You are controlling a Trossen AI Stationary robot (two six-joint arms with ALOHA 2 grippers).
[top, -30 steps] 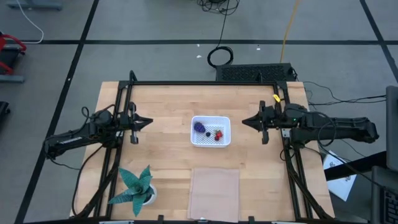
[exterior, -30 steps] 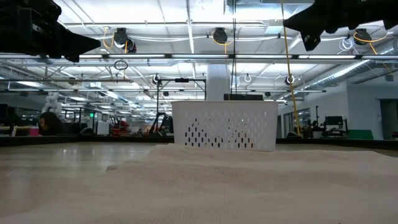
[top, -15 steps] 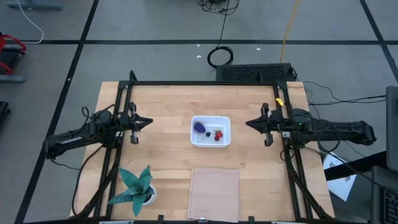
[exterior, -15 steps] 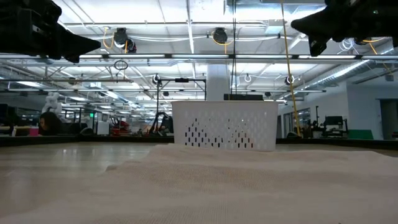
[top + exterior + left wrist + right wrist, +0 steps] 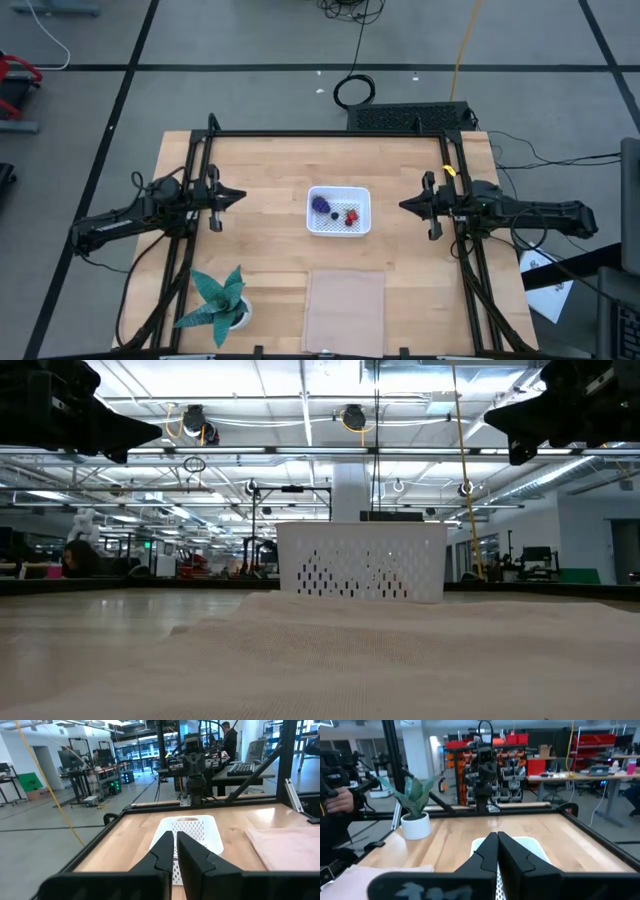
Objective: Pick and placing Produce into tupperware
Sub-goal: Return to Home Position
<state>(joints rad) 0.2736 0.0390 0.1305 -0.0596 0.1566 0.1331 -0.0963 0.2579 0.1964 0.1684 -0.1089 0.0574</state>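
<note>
The white tupperware stands at the table's middle; it also shows in the low view. In it lie the purple lump, the red piece and a small dark ball. My left gripper hangs shut and empty above the table, left of the tupperware. My right gripper hangs shut and empty to its right. Each wrist view shows its fingers closed together, the left and the right, with the tupperware beyond them.
A teal spiky potted plant stands at the near left corner. A flat pinkish rectangle lies at the near edge, in front of the tupperware. Black frame rails run along the table's far, left and right sides.
My right gripper has drawn back toward the table's right edge, away from the tupperware, staying shut. The tupperware and the produce in it have kept still.
</note>
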